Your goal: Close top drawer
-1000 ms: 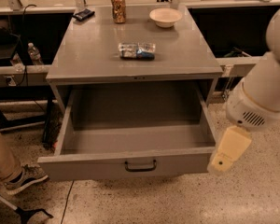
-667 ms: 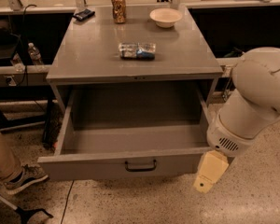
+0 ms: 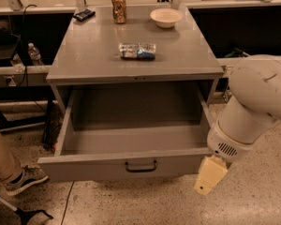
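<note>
The top drawer (image 3: 89, 168) is a wide, deep grey metal drawer, pulled far out of the grey cabinet (image 3: 84, 64), and its inside looks empty. Its plain front panel carries a small dark bail handle (image 3: 141, 166) at the centre. My white arm comes in from the right. My cream-coloured gripper (image 3: 209, 176) hangs low at the right end of the drawer's front panel, just outside its corner and at about the drawer's height. I cannot tell whether it touches the panel. No lower drawers show.
On the cabinet top stand a can (image 3: 118, 7), a white bowl (image 3: 166, 17), a silver-and-blue can lying on its side and a black object (image 3: 84, 14). A person's leg and shoe (image 3: 23, 178) are at the lower left. A water bottle (image 3: 34, 54) stands at left.
My arm has swung left and down. The gripper now sits lower and closer to the drawer front's right corner. The drawer has not moved.
</note>
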Available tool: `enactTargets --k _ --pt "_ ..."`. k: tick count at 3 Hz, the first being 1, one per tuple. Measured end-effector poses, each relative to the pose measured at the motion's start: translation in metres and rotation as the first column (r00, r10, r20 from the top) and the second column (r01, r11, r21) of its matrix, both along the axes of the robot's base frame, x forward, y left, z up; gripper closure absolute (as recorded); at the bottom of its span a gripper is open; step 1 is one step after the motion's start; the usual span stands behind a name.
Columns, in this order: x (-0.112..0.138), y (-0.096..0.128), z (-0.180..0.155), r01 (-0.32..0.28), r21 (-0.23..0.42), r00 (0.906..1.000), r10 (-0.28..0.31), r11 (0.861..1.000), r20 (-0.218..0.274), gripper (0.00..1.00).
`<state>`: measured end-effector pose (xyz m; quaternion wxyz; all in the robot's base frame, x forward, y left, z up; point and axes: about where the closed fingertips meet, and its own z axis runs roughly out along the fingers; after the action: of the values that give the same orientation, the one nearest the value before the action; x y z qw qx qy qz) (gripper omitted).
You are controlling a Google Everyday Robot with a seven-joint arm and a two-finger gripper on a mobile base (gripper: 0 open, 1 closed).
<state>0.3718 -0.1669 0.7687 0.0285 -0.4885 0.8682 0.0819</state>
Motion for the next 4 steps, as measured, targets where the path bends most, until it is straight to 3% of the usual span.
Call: enactTargets --k 2,3,4 --pt "-0.017 -0.003 -0.060 0.078 -0.016 0.9912 -0.080 0.997 -0.106 0.64" --pt "-0.010 -0.003 -0.100 0.118 -0.021 0.9865 -0.120 0.993 -0.112 0.88" --pt "0.011 -0.006 -0.130 0.187 -0.007 0.9811 -0.187 0.982 -0.050 1.00"
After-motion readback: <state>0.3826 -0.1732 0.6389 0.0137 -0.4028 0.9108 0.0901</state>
